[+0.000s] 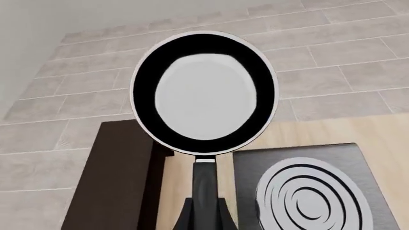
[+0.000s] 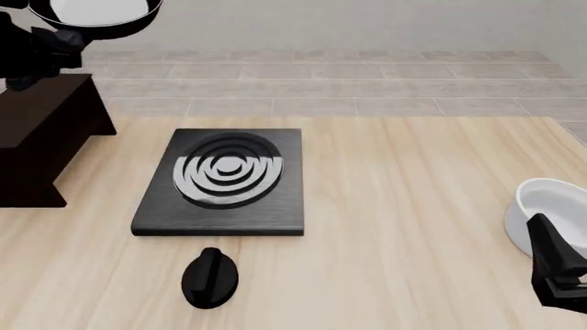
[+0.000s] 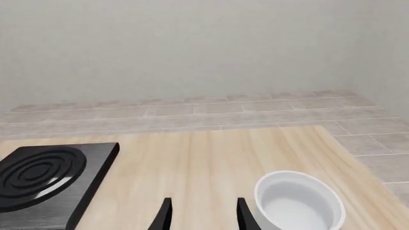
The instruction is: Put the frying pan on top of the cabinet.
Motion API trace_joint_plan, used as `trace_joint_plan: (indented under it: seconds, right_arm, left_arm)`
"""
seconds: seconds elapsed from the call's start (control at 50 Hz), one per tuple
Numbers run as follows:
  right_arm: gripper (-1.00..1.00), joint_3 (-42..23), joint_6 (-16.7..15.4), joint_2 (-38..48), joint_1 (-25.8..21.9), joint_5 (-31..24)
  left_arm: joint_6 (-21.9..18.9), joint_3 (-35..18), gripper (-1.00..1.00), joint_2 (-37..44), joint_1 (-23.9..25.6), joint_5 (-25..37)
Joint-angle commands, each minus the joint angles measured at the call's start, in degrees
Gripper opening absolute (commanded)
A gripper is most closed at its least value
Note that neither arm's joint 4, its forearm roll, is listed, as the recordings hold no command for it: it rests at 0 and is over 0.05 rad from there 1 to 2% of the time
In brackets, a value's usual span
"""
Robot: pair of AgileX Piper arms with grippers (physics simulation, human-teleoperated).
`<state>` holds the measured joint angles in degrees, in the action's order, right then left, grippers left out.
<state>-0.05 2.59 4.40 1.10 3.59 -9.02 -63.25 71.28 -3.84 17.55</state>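
The frying pan (image 1: 204, 91) is round and black with a glossy whitish inside. My left gripper (image 1: 206, 211) is shut on its short black handle and holds it in the air. In the front view the pan (image 2: 96, 12) is at the top left, above the dark brown cabinet (image 2: 41, 130) at the table's left edge. The cabinet's flat top also shows in the left wrist view (image 1: 112, 177), below and beside the pan. My right gripper (image 3: 201, 213) is open and empty, low at the front right (image 2: 559, 268).
A flat black stove plate (image 2: 225, 180) with concentric rings lies left of centre. A black knob (image 2: 210, 277) lies in front of it. A white bowl (image 2: 550, 216) stands at the right edge, beside my right gripper. Tiled floor lies beyond the table's far edge.
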Motion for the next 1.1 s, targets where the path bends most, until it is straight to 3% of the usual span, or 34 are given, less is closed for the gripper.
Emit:
trace_joint_plan:
  seconds: [0.02,0.16,0.5,0.82,1.1]
  right_arm:
    - [1.0,-0.01,0.0,0.3,0.07,0.19]
    - [1.0,0.01,-0.08,0.76,-0.13,0.58]
    - [1.0,0.01,-0.18,0.92,0.14,0.73]
    - [1.0,0.01,-0.7,0.3,-0.1,0.09]
    - [1.0,0.04,-0.9,1.89,-0.22,1.59]
  left_arm:
    - [-1.17,-0.42,-1.0,-1.77,-4.34,0.42]
    - [-1.51,0.2,-1.0,-2.89,-6.65,1.24]
    - [2.82,-0.71,-1.0,-3.88,-12.05,5.46]
    - [5.39,0.91,-1.0,-2.5,-15.23,3.55]
    - [5.29,1.98,-1.0,0.49,-18.6,0.8]
